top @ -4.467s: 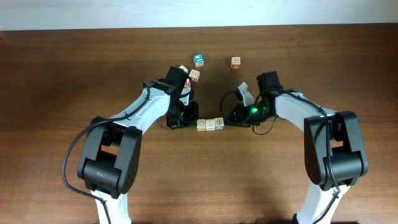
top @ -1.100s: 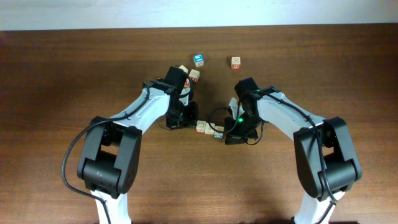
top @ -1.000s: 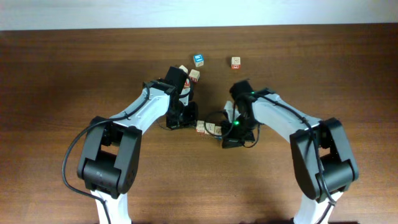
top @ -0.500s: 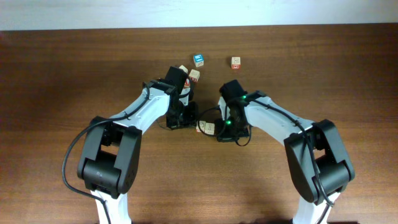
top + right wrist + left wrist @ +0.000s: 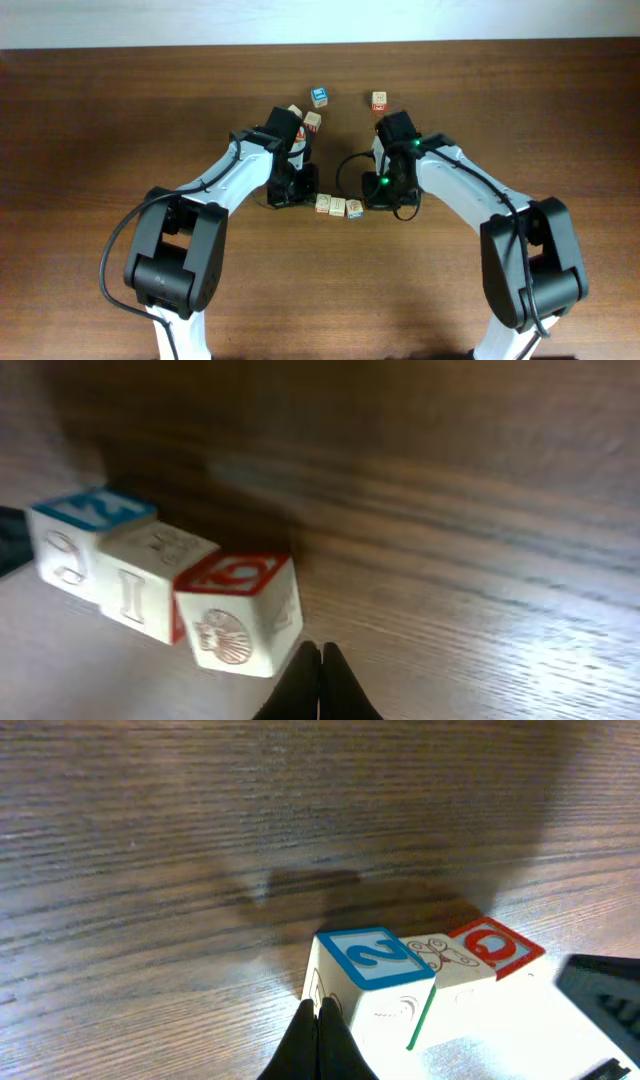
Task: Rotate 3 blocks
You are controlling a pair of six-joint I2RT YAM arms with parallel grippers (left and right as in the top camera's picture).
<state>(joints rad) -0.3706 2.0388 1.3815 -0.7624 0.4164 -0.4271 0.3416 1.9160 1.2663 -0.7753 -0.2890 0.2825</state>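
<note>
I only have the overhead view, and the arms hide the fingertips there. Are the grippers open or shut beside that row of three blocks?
Observer: The left gripper is shut and empty, right by the blue-2 block.
Operator: And the right one?
Observer: The right gripper is shut and empty too, close to the red-framed block at the other end.
Operator: What does the middle one show?
Observer: The middle block has a pale face with a thin line drawing.
</note>
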